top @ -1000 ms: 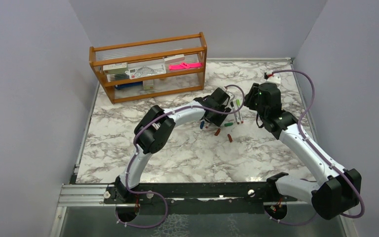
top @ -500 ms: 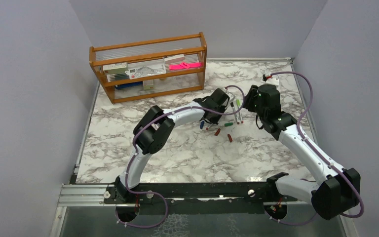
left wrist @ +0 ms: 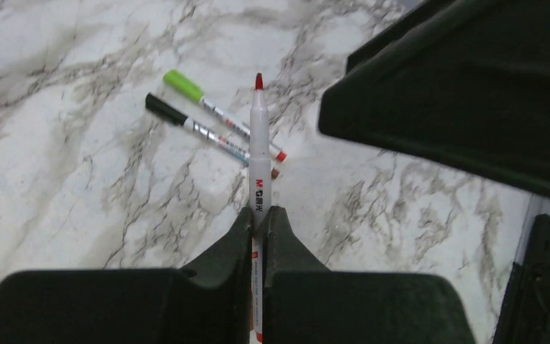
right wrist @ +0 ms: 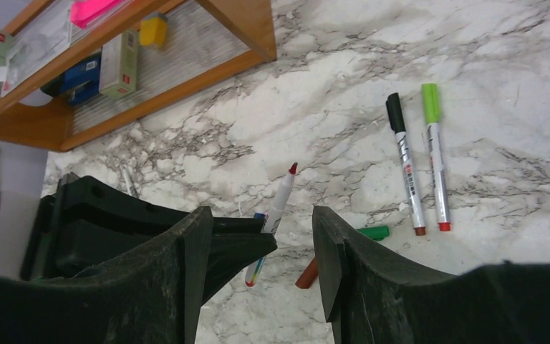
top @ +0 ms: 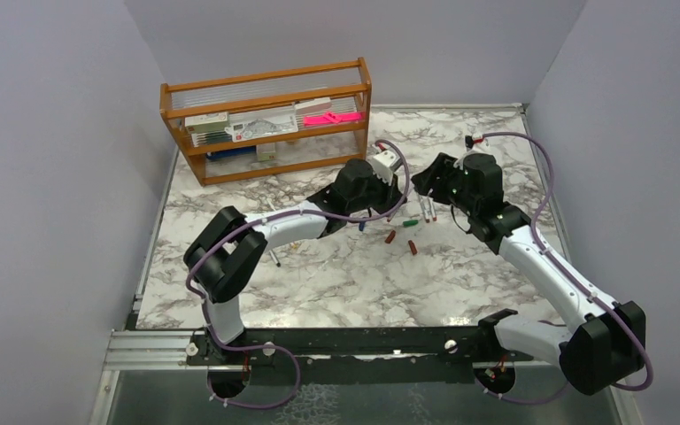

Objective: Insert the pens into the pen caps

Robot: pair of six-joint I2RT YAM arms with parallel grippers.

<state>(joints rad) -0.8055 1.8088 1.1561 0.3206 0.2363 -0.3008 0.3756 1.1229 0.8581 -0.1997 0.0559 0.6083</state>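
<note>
Above the table [left wrist: 79,179], left fingers [left wrist: 233,247] tight on red-tipped pen [left wrist: 259,150]; right fingers [right wrist: 179,287] apart.

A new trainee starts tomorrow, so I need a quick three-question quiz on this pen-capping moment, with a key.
1. True or false: the left pincer is shut on the red-tipped pen.
2. The right pincer is: A) open B) shut on a cap C) shut on a pen.
3. Fill in: beside the black-ended pen on the table, the neighbour pen has a ___ end.
Key: 1 true; 2 A; 3 green.
</note>
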